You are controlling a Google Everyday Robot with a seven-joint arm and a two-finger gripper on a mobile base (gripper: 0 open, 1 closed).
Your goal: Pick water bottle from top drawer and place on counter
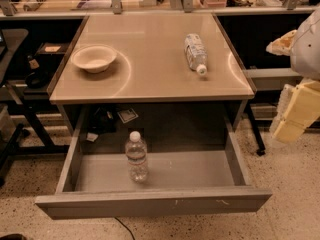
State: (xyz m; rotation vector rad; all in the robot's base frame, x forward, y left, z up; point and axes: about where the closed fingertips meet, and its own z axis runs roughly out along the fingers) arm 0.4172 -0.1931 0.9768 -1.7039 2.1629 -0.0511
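Water bottle (136,156) stands upright in open top drawer (200,171), lower centre of frame. Gripper (295,114) hangs at right edge, beside the bench (150,79); it is wide open

White and cream robot arm with its hand (298,111) out past the right side of the desk (150,59).

Standing here, I can see only part of the machine. There is a smooth, rounded shell (309,46) in greyish white, and a small cream-yellow wedge (282,43) juts from its left side. Below the shell, the hand is made of blocky, flat-faced pieces in pale cream-yellow. Their edges are squared, the surface is matte, and the undersides are in darker shadow.
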